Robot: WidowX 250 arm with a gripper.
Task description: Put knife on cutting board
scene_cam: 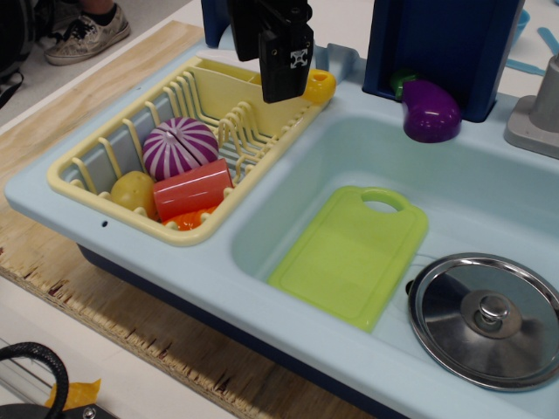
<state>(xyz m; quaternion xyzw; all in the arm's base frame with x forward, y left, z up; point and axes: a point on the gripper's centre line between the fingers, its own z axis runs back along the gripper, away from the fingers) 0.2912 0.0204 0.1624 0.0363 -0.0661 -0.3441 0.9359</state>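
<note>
The knife lies along the far rim of the pale-yellow dish rack (105, 183). Its rounded yellow handle (320, 85) shows clearly; the blade is mostly in view left of my gripper. My black gripper (265, 77) hangs over the middle of the knife, turned so that one finger stands behind it and one in front. The jaws look open and hold nothing. The lime-green cutting board (349, 257) lies flat and bare in the sink basin, with its handle hole at the far end.
The rack holds a purple-and-white onion toy (179, 147), a yellow potato toy (133, 192) and a red block (192, 188). A steel pot lid (485, 319) lies right of the board. A purple eggplant toy (430, 112) sits under the blue faucet block (445, 44).
</note>
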